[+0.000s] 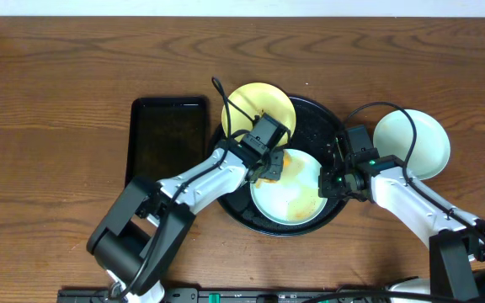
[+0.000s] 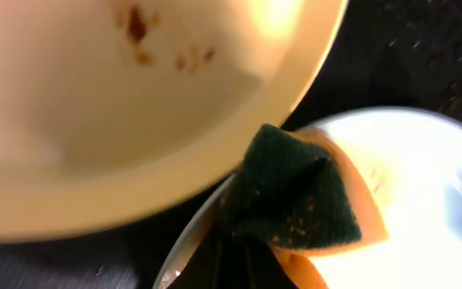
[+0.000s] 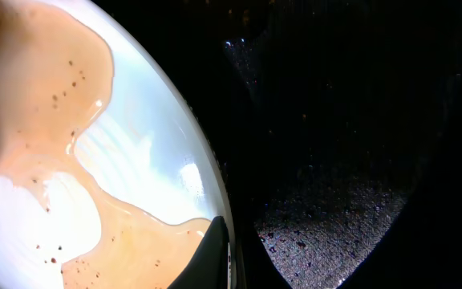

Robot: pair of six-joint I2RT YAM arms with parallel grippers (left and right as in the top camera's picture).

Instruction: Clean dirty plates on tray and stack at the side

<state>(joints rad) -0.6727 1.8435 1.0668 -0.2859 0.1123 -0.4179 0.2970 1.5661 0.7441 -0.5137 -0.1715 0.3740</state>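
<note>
A mint-blue plate (image 1: 297, 202) with a brown smear lies in the round black tray (image 1: 314, 114). My left gripper (image 1: 269, 165) is shut on an orange and green sponge (image 1: 274, 168) and holds it at that plate's far-left part. In the left wrist view the sponge (image 2: 295, 193) lies on the plate (image 2: 431, 209) ahead of the fingers (image 2: 243, 261). My right gripper (image 1: 335, 174) is shut on the plate's right rim; one finger (image 3: 215, 253) lies over the rim (image 3: 207, 160). A pale yellow plate (image 1: 255, 103) with brown specks (image 2: 139, 28) rests on the tray's far-left rim. A second mint-blue plate (image 1: 415, 141) sits on the table, right of the tray.
A smaller rectangular black tray (image 1: 168, 135) lies on the wooden table left of the round tray. The round tray's floor (image 3: 343, 160) is wet and speckled with crumbs.
</note>
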